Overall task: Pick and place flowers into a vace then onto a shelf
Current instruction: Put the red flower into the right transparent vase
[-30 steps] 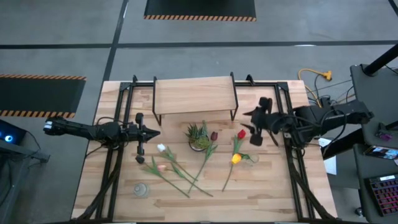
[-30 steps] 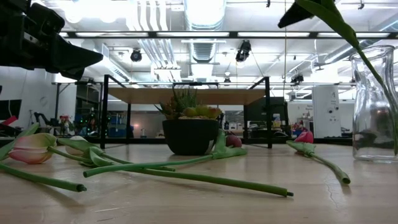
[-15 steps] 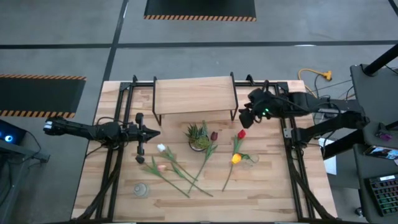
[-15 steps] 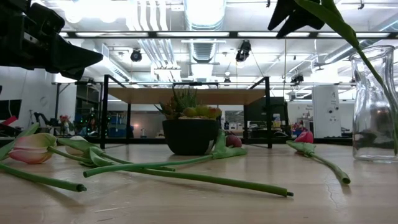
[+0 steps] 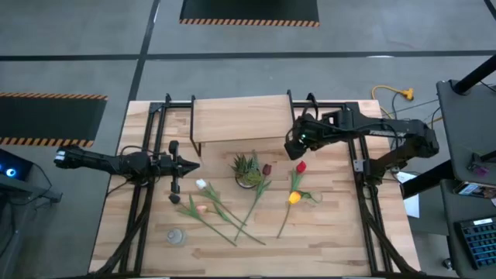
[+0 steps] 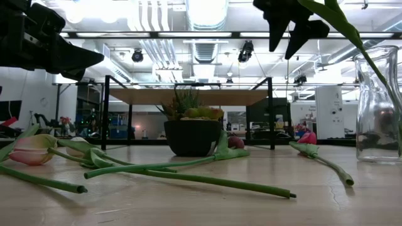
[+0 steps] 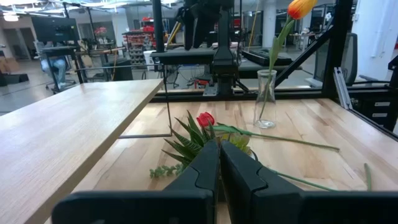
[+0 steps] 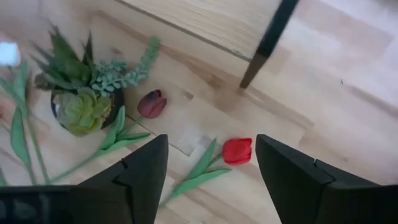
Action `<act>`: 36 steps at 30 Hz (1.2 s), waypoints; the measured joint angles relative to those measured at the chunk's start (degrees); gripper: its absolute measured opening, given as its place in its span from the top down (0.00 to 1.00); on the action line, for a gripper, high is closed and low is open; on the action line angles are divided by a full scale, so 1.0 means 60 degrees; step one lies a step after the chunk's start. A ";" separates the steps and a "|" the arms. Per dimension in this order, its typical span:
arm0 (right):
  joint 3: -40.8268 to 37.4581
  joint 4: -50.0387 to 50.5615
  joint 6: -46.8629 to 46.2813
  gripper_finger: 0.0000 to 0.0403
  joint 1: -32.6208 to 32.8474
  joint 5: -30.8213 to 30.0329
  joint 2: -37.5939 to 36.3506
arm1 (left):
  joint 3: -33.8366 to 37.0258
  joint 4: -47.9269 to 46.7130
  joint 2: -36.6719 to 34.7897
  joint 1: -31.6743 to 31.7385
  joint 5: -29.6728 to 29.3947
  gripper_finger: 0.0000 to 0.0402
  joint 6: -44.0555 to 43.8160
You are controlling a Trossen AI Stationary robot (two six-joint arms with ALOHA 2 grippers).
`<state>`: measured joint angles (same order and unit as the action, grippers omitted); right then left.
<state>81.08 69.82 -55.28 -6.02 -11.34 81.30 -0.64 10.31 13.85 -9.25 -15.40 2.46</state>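
Tabletop (image 5: 341,232) of slatted wood carries everything in the scene. The shelf (image 5: 242,118) stands at its far edge on thin black legs, with nothing on it.

The left arm waits low over the left side of the table; the left gripper (image 5: 177,166) has its fingers pressed together, as the left wrist view confirms, and holds nothing.

The right arm reaches in from the right, and the right gripper (image 5: 294,146) hovers just off the shelf's right front leg. Its fingers (image 8: 140,174) stand wide apart and empty, with the red tulip (image 8: 237,150) lying directly between them and below.

The flowers (image 5: 232,205) lie flat on the table in front of the potted plant (image 5: 246,170): white and pink heads to the left, a maroon tulip (image 5: 266,168) beside the pot, the red tulip to the right. The glass vase (image 5: 176,236) stands on the right side of the table and already holds one orange-headed stem (image 7: 300,7).

Step in hand, by judgement: descent onto the red tulip.
- Aim at the stem just below the head, not at the head itself.
- Keep the fingers crosswise to the stem.
- Stay clear of the shelf leg and the maroon tulip.
- Close only once both fingertips nearly touch the wood.
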 joint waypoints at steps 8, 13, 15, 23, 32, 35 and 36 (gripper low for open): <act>0.0422 0.0835 -0.1536 0.36 -0.0169 0.0539 0.0713 | 0.0000 0.0000 0.0003 0.0000 0.0000 1.00 0.0003; 0.0419 0.0838 -0.2023 0.34 -0.0169 0.0656 0.1150 | 0.0000 -0.0002 0.0002 0.0000 0.0002 1.00 0.0002; 0.0419 0.0839 -0.2193 0.34 -0.0169 0.0659 0.1344 | 0.0000 -0.0003 0.0003 0.0000 0.0004 1.00 0.0003; 0.0422 0.0874 -0.2433 0.35 -0.0169 0.0744 0.1912 | -0.0002 -0.0004 0.0002 0.0000 0.0004 1.00 0.0000; 0.0386 0.1441 -0.2776 0.36 -0.0220 0.0874 0.2402 | 0.0000 -0.0007 0.0004 0.0000 0.0004 1.00 0.0000; 0.0383 0.1478 -0.2786 0.36 -0.0216 0.1081 0.2634 | 0.0000 -0.0011 0.0003 0.0001 0.0004 1.00 0.0000; 0.0383 0.1505 -0.2780 0.36 -0.0216 0.1126 0.2715 | 0.0000 -0.0015 0.0004 0.0003 0.0004 1.00 0.0000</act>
<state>83.38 78.85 -71.96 -7.31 -4.58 97.59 -0.64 10.22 13.87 -9.23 -15.38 2.46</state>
